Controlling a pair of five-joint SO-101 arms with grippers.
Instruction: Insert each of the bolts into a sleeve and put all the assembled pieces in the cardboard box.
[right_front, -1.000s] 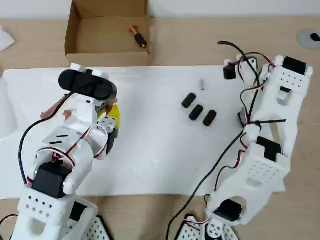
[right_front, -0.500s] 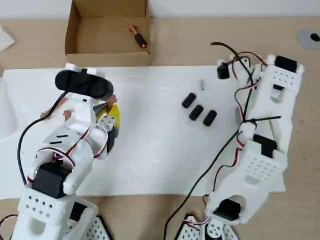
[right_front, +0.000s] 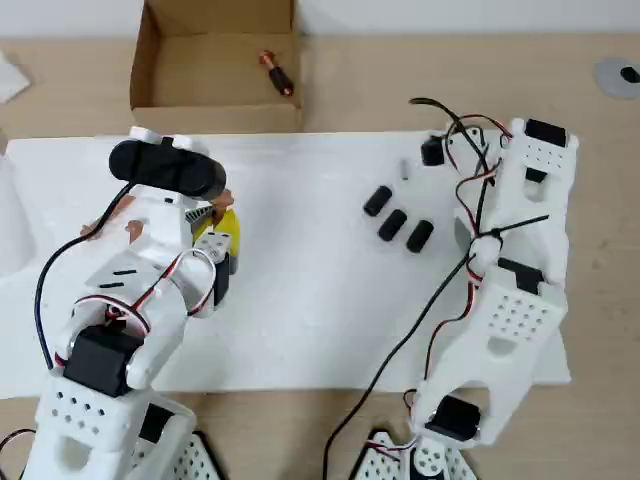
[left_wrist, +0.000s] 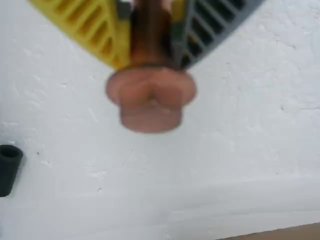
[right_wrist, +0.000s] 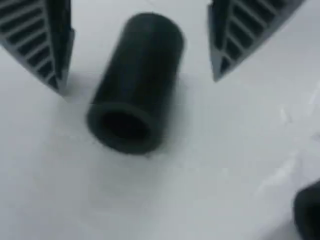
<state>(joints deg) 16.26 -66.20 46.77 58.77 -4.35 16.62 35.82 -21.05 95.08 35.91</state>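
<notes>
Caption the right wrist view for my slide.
Open right gripper straddles a black sleeve lying on the white mat.

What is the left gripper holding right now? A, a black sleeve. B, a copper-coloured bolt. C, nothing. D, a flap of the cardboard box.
B: in the left wrist view the left gripper is shut on a copper-coloured bolt, whose head sticks out past the fingertips.

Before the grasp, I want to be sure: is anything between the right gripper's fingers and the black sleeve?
Nothing visible. The sleeve lies on the white sheet between the fingers of the open right gripper, with bare sheet on both sides. Another sleeve lies off to one side, apart.
</notes>
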